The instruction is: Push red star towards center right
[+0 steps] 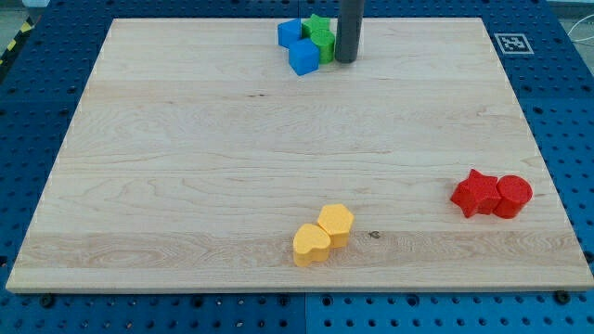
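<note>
Resting at the view's top, my tip (346, 59) on its dark rod, fingerless and holding nothing, touches the green cylinder (320, 32) beside two blue blocks (297, 44). Red star block (475, 194): lower right on the wooden board (186, 148), touching red cylinder (512, 196). Two yellow blocks (323, 233): bottom centre.

Wooden board (186, 167), pale grain, on blue pegboard surface (37, 102). Fiducial marker (512, 43) at board's corner, view's top right.

Top centre cluster, all touching: blue block (290, 32) at view's left, second blue block (303, 57) just below it, green star (318, 25) and a green cylinder to their right.

Bottom centre: yellow heart (311, 243) touching yellow hexagon (336, 224), set diagonally, hexagon upper right.

View's right, low: red cylinder (512, 195).

Three groups well apart.
</note>
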